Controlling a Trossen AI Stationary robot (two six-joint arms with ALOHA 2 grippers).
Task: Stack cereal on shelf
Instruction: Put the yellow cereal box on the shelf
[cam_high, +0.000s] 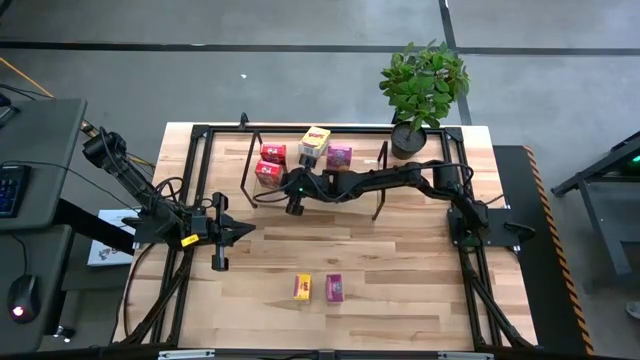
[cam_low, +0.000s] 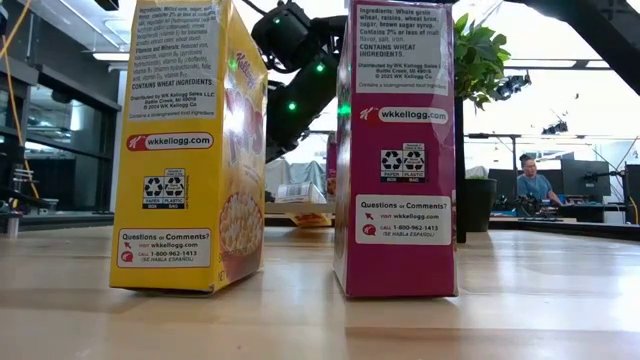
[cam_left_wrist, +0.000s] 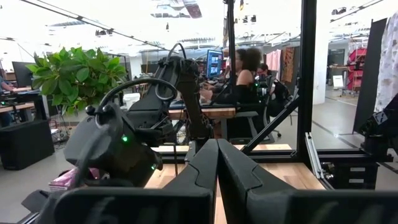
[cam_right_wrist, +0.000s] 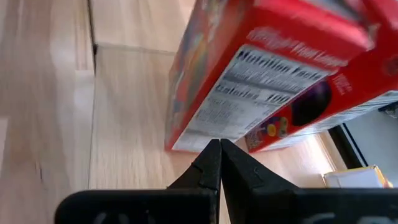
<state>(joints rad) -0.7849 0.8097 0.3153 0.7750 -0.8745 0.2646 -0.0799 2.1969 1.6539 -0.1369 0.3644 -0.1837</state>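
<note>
The shelf (cam_high: 360, 170) stands at the table's far middle. On its board are two red cereal boxes (cam_high: 272, 153) (cam_high: 267, 172), a yellow one (cam_high: 315, 143) and a magenta one (cam_high: 339, 156). A yellow box (cam_high: 302, 287) (cam_low: 190, 145) and a magenta box (cam_high: 334, 288) (cam_low: 395, 150) stand upright on the table near its front edge. My right gripper (cam_high: 289, 182) (cam_right_wrist: 219, 146) is shut at the shelf's near left, its tips right at the nearer red box (cam_right_wrist: 261, 81). My left gripper (cam_high: 222, 232) (cam_left_wrist: 217, 149) is shut and empty at the table's left. My right gripper's shut fingertips (cam_right_wrist: 211, 152) stand at the lower edge of the nearer red box (cam_right_wrist: 186, 144), slanting down from the table's right. I cannot tell whether they touch it.
A potted plant (cam_high: 422, 90) stands at the table's far right, beside the shelf's right wire frame (cam_high: 383, 180). Black frame rails (cam_high: 200, 180) run along both table sides. Bare wood lies between the shelf and the two front boxes. People sit in the room beyond.
</note>
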